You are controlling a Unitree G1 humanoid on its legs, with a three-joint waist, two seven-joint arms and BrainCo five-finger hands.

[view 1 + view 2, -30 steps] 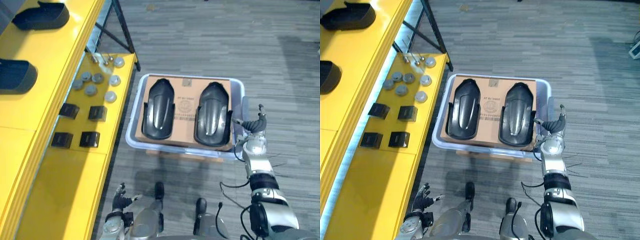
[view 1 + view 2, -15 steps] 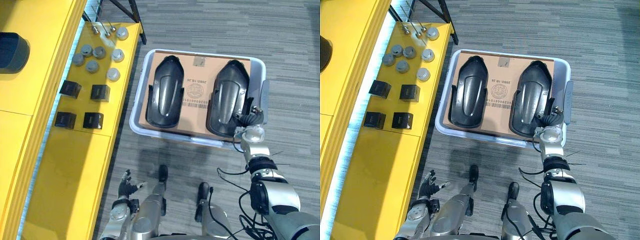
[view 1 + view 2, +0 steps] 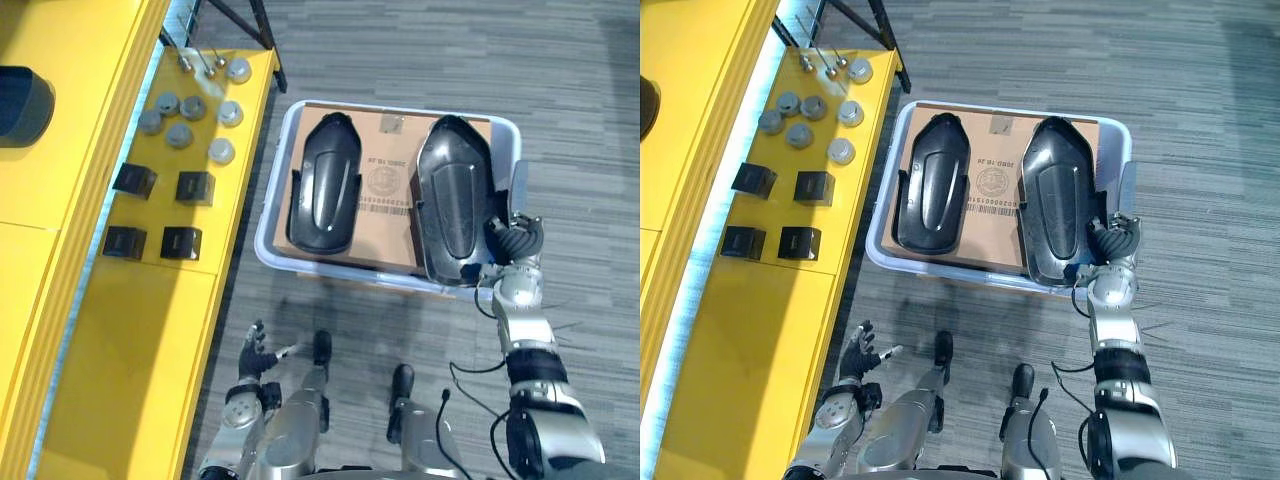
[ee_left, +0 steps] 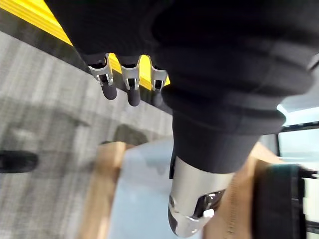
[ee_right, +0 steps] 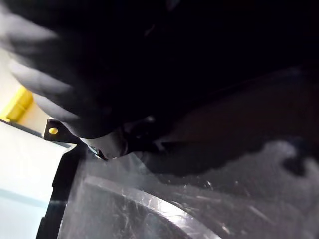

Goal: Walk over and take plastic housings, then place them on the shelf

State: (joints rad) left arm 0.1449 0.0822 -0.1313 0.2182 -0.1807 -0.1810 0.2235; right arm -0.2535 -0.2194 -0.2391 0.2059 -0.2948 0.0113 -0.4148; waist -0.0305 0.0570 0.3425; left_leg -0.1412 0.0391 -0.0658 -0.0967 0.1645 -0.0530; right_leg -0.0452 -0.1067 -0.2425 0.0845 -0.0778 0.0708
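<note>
The yellow shelf [image 3: 110,330] runs down the robot's left side. That is the drop-off, so it makes sense that the pickup stands just beside its lower step. On its upper level, well back from the outer edge, lies a dark rounded shape [image 3: 22,105], probably a housing already delivered.

On the floor sits a pale plastic bin [image 3: 262,240] lined with a cardboard sheet [image 3: 385,150]. The sheet keeps the two housings flat and side by side, so each can be reached from its own edge.

The right housing [image 3: 452,195] lies along the bin's right wall, and its near end overhangs the bin's near rim. It looks tipped up off the cardboard, which suggests the pick is under way. The left housing [image 3: 325,195] lies flat near the bin's left wall, apart from the other and untouched.

Both are long black shells. Each is rounded at the far end, glossy and domed, with a raised spine down the middle and a thin lip along each side. That lip is the natural place to hook.

The right hand [image 3: 515,240] is at the right housing's near right corner, its fingers curled round the side lip. The left hand [image 3: 253,352] hangs low by the shelf's front edge with fingers [image 4: 107,89] spread and loose, holding nothing.

On the shelf's lower step rest four small black boxes [image 3: 134,180] and, farther along, a cluster of grey discs [image 3: 180,135].
</note>
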